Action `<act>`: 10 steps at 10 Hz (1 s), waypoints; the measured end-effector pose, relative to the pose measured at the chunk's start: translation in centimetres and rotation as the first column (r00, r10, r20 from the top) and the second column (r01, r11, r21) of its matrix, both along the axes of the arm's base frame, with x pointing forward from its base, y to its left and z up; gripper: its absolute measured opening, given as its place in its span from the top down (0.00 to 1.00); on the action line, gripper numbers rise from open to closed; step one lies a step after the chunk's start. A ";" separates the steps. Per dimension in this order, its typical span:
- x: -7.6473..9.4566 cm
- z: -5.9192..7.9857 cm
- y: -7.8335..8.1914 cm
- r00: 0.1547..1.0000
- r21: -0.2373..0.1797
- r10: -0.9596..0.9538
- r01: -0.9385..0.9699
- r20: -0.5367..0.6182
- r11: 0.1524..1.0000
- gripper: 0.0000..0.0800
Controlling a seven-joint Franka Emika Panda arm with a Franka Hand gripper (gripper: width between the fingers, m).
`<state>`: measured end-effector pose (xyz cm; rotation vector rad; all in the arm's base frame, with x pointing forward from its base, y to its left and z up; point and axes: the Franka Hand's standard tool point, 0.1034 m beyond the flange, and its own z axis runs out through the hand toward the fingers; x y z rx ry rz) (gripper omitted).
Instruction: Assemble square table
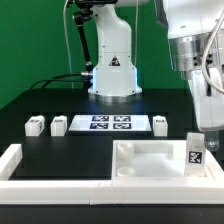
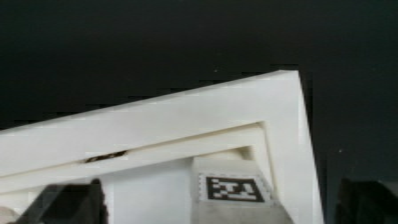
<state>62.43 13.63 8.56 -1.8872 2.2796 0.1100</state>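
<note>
The slab point(image 1: 145, 160) lies on the counter point(image 1: 70, 148), with one leg point(image 1: 195, 154) upright at its corner. Fingers point(image 1: 208, 125) flank it; they are open, not clamped. Likely leg-fitting: next, lift away, leaving it upright.

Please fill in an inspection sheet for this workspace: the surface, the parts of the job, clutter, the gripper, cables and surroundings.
Surface: black table, matte.
Job's things: the tabletop lies at the front, toward the exterior view's right. An upright leg stands at its right corner. The left loose leg, middle loose leg and right loose leg lie in a row farther back.
Clutter: nothing seen.
Gripper: the gripper hovers just beside the upright leg; it looks open and empty.
Cables: a dark cable runs beside the arm's base column.
Surroundings: the marker board is between the loose legs; the low border wall runs along the front.
</note>
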 end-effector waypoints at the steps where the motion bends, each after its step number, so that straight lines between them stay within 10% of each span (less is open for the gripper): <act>1: 0.0 0.1 0.1 1.000 0.000 0.004 -0.004 0.002 1.000 0.19; 10: -2.4 2.4 2.8 0.894 -0.048 0.443 -0.440 0.070 0.897 0.19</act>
